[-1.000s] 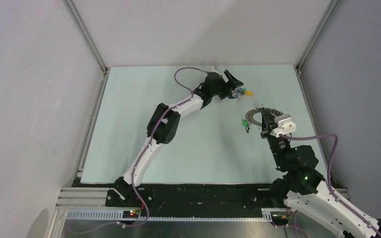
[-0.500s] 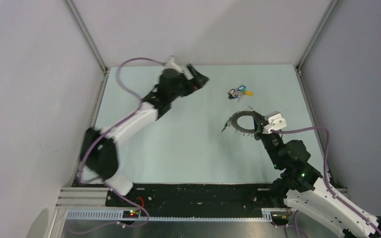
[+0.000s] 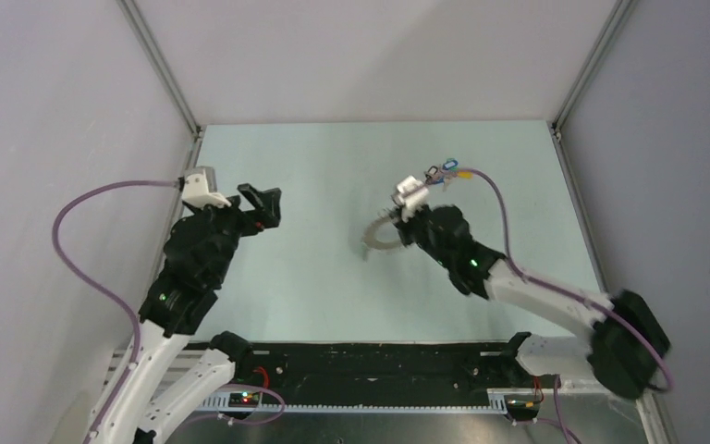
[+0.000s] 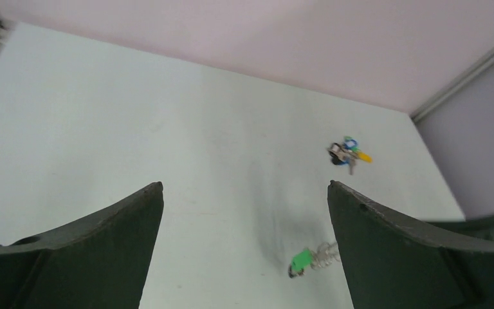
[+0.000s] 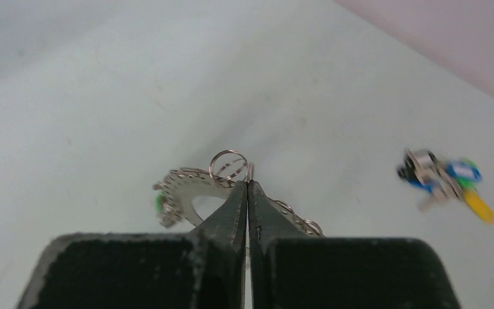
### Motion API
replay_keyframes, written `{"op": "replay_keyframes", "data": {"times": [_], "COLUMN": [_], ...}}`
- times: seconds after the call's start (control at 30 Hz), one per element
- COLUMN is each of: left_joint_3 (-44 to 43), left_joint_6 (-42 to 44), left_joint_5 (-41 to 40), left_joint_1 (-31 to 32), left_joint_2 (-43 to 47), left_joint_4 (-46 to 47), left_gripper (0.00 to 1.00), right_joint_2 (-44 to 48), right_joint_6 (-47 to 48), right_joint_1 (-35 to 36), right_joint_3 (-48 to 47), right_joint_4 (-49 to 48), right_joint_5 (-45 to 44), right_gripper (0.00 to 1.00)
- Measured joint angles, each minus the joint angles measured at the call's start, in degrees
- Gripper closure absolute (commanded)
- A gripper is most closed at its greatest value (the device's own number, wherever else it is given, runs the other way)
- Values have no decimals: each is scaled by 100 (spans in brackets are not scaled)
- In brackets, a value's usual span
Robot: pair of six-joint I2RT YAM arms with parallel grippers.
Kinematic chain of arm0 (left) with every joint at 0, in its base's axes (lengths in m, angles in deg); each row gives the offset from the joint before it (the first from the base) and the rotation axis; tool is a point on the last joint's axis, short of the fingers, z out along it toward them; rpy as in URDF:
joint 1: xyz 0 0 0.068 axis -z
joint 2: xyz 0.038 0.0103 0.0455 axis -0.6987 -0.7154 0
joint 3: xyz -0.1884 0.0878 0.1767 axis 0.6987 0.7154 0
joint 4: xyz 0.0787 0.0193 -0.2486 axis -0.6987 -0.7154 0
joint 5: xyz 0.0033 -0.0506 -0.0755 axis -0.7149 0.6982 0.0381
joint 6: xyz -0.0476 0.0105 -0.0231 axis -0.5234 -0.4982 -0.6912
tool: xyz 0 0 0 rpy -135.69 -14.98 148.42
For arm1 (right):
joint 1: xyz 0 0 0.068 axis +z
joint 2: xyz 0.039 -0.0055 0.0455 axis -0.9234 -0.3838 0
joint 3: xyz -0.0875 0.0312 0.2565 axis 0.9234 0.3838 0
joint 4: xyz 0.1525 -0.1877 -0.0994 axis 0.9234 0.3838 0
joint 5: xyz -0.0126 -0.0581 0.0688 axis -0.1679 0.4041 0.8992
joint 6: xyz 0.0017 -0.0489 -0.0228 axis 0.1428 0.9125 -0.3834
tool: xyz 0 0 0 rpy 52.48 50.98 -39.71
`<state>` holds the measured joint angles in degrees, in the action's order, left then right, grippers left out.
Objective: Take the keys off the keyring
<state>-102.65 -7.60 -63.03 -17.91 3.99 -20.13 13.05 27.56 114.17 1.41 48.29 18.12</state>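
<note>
My right gripper (image 3: 396, 229) (image 5: 247, 184) is shut on the keyring (image 3: 374, 239) (image 5: 183, 188), a thin silver ring fringed with small wire rings, with one green-headed key (image 5: 160, 201) at its left end. The ring hangs tilted just over the table's middle. A small wire ring (image 5: 228, 165) sits right above the fingertips. My left gripper (image 3: 266, 200) (image 4: 244, 188) is open and empty at the left, well away from the ring. In its view the green-headed key (image 4: 300, 261) shows low between the fingers. A small clump of loose coloured-headed keys (image 3: 445, 171) (image 4: 347, 151) (image 5: 447, 181) lies on the table beyond the ring.
The pale green table (image 3: 314, 277) is walled by grey panels with metal corner posts (image 3: 162, 69) (image 3: 587, 69). The black base rail (image 3: 379, 361) runs along the near edge. The right arm's purple cable (image 3: 504, 208) loops over the far right of the table.
The left arm has swung back from the loose keys at the far middle to the left side. The right gripper has carried the keyring leftwards to the middle of the table.
</note>
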Motion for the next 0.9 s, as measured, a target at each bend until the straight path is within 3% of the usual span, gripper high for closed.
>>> {"op": "replay_keyframes", "data": {"times": [0.1,0.17,0.2,0.27,0.37,0.5,0.8,0.9], "left_joint_3": [0,0,9,57,131,166,192,271], "left_joint_6": [505,765,874,1069,1270,1405,1239,1224], "left_joint_5": [-350,-599,-723,-925,-1139,-1178,-1082,-1027], "left_joint_1": [-9,-9,-9,-9,-9,-9,-9,-9], "left_joint_2": [350,466,520,638,791,855,868,1021], "left_joint_4": [-208,-321,-363,-433,-514,-542,-538,-535], "left_gripper": [0,0,0,0,0,0,0,0], "right_joint_2": [-1296,-2090,-2380,-2715,-2863,-2509,-695,-153], "right_joint_6": [-57,-98,-181,-358,-516,-614,-656,-619], "right_joint_1": [-85,-149,-179,-251,-339,-387,-365,-365], "right_joint_3": [-1110,-2168,-2647,-3381,-4245,-4422,-1923,-1484], "right_joint_4": [-219,-553,-776,-1241,-1847,-1692,-629,-164], "right_joint_5": [337,662,817,1043,1268,1329,728,415], "right_gripper": [100,56,15,2,1,0,0,1]}}
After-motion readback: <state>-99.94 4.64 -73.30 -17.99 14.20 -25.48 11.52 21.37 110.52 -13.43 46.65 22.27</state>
